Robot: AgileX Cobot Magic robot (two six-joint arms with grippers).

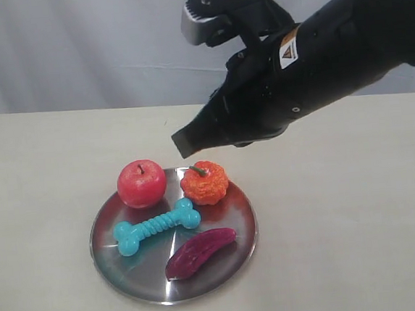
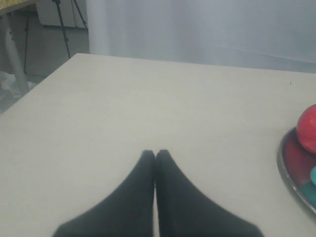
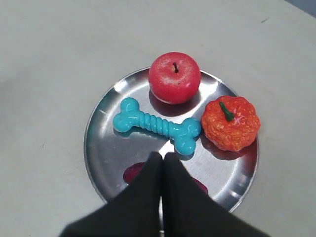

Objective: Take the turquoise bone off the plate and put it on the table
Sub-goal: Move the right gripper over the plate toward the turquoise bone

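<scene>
The turquoise bone (image 1: 157, 226) (image 3: 157, 125) lies flat across the middle of the steel plate (image 1: 104, 263) (image 3: 106, 148), which rests on the beige table (image 1: 359, 222). My right gripper (image 1: 184, 141) (image 3: 163, 155) hangs in the air above the plate, shut and holding nothing, its tips pointing down toward the bone's knobbed end. My left gripper (image 2: 155, 153) is shut and empty over bare table to the left of the plate (image 2: 289, 168). It does not show in the exterior view.
A red apple (image 1: 141, 183) (image 3: 174, 77), an orange pumpkin (image 1: 205, 182) (image 3: 230, 123) and a dark purple vegetable (image 1: 200, 253) share the plate with the bone. A grey curtain hangs behind the table's far edge.
</scene>
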